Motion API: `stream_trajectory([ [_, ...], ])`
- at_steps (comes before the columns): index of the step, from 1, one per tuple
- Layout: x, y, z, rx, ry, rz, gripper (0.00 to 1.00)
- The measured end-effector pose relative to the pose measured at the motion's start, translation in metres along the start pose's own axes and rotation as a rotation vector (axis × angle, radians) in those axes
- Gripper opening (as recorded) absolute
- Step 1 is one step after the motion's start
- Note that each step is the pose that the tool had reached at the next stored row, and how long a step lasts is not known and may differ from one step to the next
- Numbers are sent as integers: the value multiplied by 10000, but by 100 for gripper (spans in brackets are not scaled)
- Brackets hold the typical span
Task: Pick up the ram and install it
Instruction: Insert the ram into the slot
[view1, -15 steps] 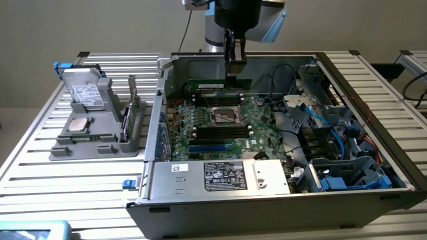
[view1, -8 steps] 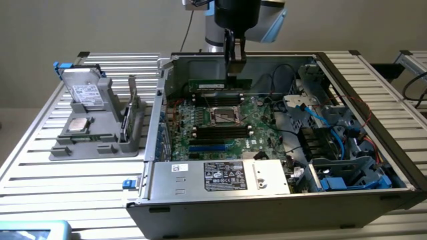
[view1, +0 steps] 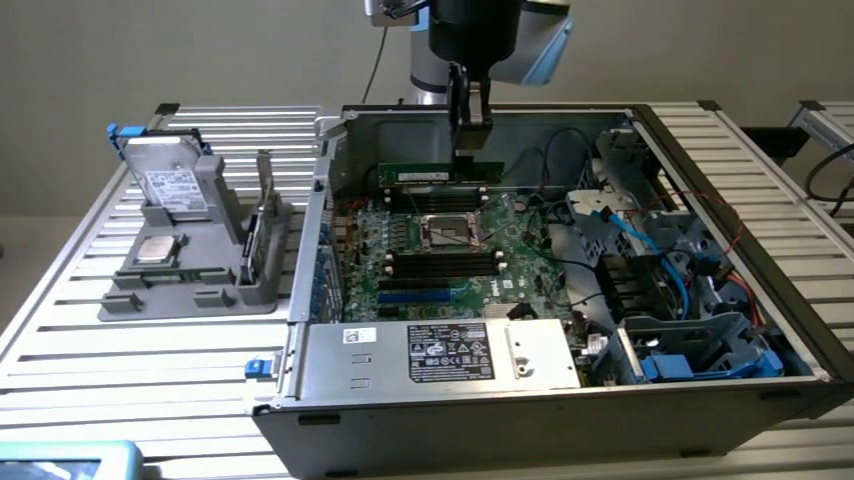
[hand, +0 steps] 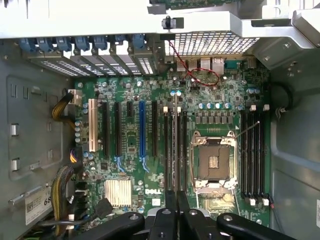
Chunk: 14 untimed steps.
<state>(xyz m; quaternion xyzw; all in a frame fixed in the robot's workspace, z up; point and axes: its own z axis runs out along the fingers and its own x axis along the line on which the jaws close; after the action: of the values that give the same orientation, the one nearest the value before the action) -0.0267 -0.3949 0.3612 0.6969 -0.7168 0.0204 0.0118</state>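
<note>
Green ram (view1: 438, 176), pinched at its upper edge between the jaws of the gripper (view1: 470, 138), hangs edgewise inside the open case (view1: 534, 430). It sits over the motherboard (view1: 414, 285), in line with the black slots (hand: 183, 145) just beside the socket (hand: 214, 162).
</note>
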Motion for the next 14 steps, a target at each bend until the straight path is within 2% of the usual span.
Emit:
stream_trajectory([
  [4,0,-1,1,0,-4,1,12],
  [7,-39,-6,18,0,-4,2,12],
  [14,-97,-34,113,1,-4,2,12],
])
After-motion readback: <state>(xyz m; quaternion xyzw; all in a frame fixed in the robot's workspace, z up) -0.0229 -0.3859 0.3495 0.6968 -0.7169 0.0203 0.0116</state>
